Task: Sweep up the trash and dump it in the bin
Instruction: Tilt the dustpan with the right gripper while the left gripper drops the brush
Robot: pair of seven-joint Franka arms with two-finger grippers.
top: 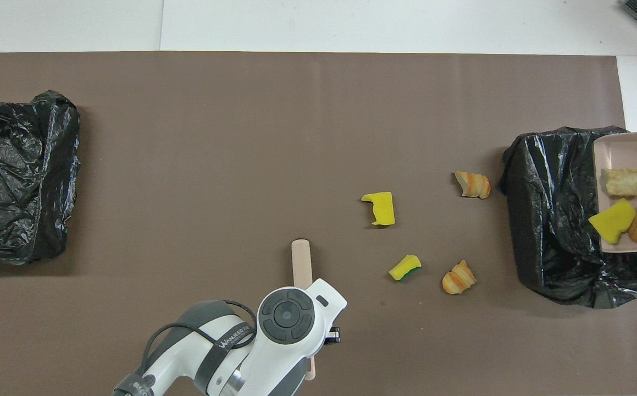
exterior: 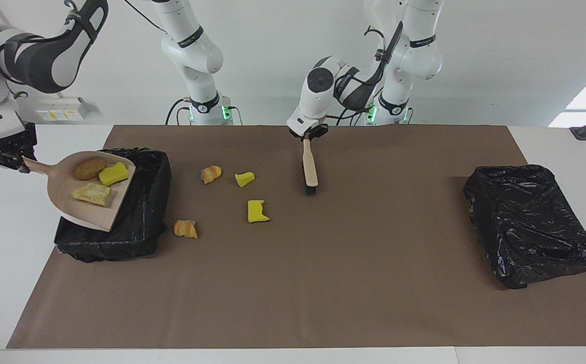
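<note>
My right gripper (exterior: 10,157) is shut on the handle of a beige dustpan (exterior: 90,215), held raised and tilted over the black-lined bin (exterior: 146,202) at the right arm's end of the table. Three pieces of trash lie in the pan: a brown bread piece (exterior: 89,168), a yellow sponge (exterior: 114,173) and a pale bread piece (exterior: 92,194). Several more pieces lie on the mat beside the bin, among them a croissant piece (exterior: 185,228) and a yellow sponge (exterior: 257,211). My left gripper (exterior: 307,135) is opening around the handle of the brush (exterior: 310,169), whose bristles touch the mat.
A second black-lined bin (exterior: 530,227) stands at the left arm's end of the table. A brown mat (exterior: 323,283) covers the table. In the overhead view the dustpan (top: 626,146) is cut off at the edge.
</note>
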